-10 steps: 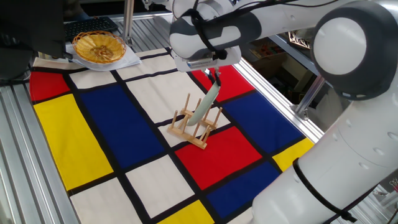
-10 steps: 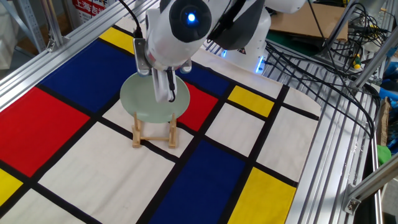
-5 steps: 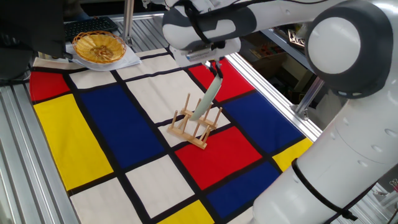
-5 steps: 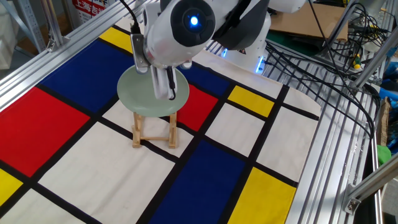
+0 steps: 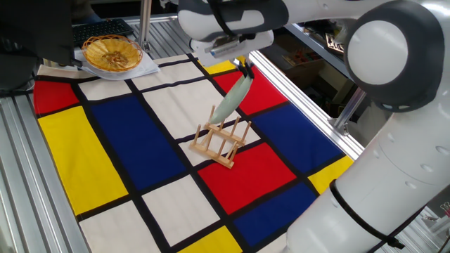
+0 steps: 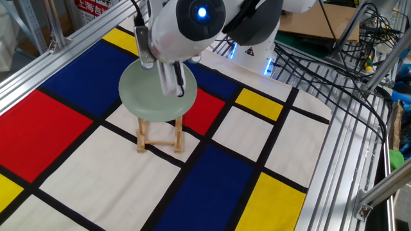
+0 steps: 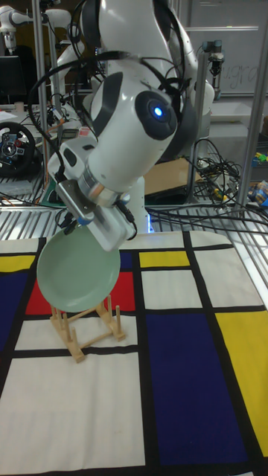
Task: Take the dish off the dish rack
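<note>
The pale mint-green dish point(image 5: 231, 105) hangs on edge and tilted, with my gripper point(image 5: 245, 71) shut on its upper rim. Its lower edge is level with the tops of the pegs of the small wooden dish rack point(image 5: 221, 145), which stands on the chequered cloth. From the other fixed view the dish point(image 6: 146, 97) faces the camera above the rack point(image 6: 158, 137), and my gripper point(image 6: 171, 82) reaches down over its right part. In the tall view the dish point(image 7: 73, 277) overlaps the rack's point(image 7: 86, 328) peg tops; my gripper point(image 7: 112, 230) clamps its top rim, slightly left of the middle.
A yellow woven basket point(image 5: 112, 53) sits on white paper at the far left corner. Aluminium frame rails point(image 6: 335, 160) border the cloth. Cables point(image 6: 321, 58) lie beyond the table's right side, near the arm's base.
My gripper has risen with the dish in it, lifting the dish up out of the rack's slots and slightly toward the far side. The rack has stayed in place.
</note>
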Available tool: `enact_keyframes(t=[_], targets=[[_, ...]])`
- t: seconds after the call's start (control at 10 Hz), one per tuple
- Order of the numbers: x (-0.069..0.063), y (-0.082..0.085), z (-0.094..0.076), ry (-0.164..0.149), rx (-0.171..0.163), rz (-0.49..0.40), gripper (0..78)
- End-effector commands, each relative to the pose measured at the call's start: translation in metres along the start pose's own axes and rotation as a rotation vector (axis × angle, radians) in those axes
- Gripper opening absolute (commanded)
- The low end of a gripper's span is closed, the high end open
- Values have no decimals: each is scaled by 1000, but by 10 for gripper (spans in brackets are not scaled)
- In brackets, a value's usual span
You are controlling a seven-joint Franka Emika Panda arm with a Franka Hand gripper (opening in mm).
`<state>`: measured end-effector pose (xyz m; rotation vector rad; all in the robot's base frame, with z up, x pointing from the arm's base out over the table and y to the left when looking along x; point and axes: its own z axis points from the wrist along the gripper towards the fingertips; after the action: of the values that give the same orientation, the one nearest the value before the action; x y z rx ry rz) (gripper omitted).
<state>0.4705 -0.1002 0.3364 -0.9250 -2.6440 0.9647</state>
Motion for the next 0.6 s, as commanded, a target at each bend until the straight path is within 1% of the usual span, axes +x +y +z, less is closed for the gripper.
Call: enact_keyframes(t=[0.1, 0.2, 0.3, 0.4, 0.5, 0.6], targets=[[8, -4, -20, 53, -121, -91, 11], [10, -4, -28, 68, -155, -114, 11], [12, -4, -35, 76, -193, -132, 11], [16, -3, -44, 103, -290, -156, 11], [17, -2, -47, 111, -321, -161, 11], [20, 2, -55, 108, -362, -172, 11]])
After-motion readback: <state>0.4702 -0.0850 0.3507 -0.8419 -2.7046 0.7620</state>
